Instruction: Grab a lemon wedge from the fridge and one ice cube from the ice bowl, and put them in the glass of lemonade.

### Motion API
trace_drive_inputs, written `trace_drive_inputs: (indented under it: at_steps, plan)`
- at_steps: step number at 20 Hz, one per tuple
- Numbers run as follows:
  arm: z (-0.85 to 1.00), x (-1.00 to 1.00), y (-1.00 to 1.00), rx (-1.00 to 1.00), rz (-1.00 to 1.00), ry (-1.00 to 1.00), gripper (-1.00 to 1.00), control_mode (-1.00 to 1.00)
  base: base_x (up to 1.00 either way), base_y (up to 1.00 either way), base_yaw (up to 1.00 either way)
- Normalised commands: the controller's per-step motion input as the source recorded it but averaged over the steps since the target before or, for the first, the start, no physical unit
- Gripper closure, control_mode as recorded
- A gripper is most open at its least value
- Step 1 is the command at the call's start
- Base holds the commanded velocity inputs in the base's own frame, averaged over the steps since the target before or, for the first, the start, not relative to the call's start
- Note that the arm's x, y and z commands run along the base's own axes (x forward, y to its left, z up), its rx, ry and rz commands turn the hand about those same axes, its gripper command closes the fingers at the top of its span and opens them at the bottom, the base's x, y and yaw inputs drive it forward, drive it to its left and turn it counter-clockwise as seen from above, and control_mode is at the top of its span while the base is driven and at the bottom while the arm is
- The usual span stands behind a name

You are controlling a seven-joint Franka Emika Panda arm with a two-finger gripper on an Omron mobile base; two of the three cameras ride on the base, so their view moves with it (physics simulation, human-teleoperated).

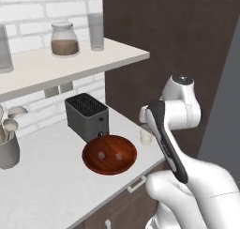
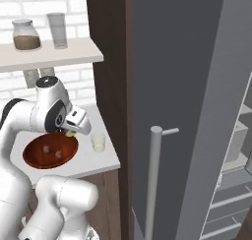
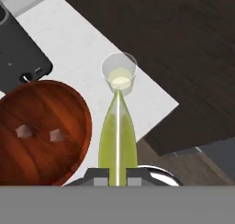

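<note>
End effector [image 3: 118, 181] clamped narrow on the lemon wedge [image 3: 118, 140]; wedge pinched between the two finger tips, its pointed end projecting forward toward the glass of lemonade [image 3: 120, 76]. Landmark for all places: the ice bowl [image 1: 109, 154].

Seen in the right base view at [image 2: 72, 132], just above the bowl's rim on the side nearest the glass [image 2: 98, 141], with a small yellow-green piece [image 2: 70, 133] visible under the hand. Wedge held in the air, touching neither bowl nor glass.

Hand view: wedge tip lines up with the near edge of the glass mouth; bowl [image 3: 69, 113] beside the wedge, on the left of that view. Pale yellowish liquid low in the glass.

Ice bowl on the white table [image 1: 51, 181], near its front edge. Two ice cubes [image 1: 101, 154] inside the bowl, apart from each other. Glass [image 1: 146, 136] just beside the bowl, toward the dark brown cabinet side, partly behind the arm in the left base view.

Dark toaster [image 1: 87, 116] directly behind the bowl, close to its back rim. Grey utensil holder [image 1: 9, 150] well apart from the bowl, at the far end of the table. Shelf [image 1: 70, 64] above and behind the bowl, carrying a lidded jar [image 1: 64, 39] and a taller greyish glass [image 1: 96, 31].

Fridge [image 2: 187, 111] beyond the cabinet side from the bowl; door with bar handle [image 2: 153, 180] standing open, pale shelves showing at the far right edge.
</note>
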Motion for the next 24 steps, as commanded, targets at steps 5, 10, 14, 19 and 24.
trace_drive_inputs:
  at_steps: [5,10,14,19,24]
  plan:
    - [-0.60,0.98,-0.25,0.00,-0.03,0.00,1.00,-1.00,0.00,0.00,0.00]
    - [-0.25,0.68,-0.23,0.00,0.00,0.09,1.00,-1.00,0.00,0.00,0.00]
    - [-0.03,0.29,0.00,-0.01,0.00,0.14,1.00,-1.00,0.00,0.00,0.00]
    - [-0.01,0.20,0.00,0.00,0.00,0.11,1.00,-1.00,0.00,0.00,0.00]
    - [0.00,0.11,0.00,0.00,0.00,0.04,1.00,-1.00,0.00,0.00,0.00]
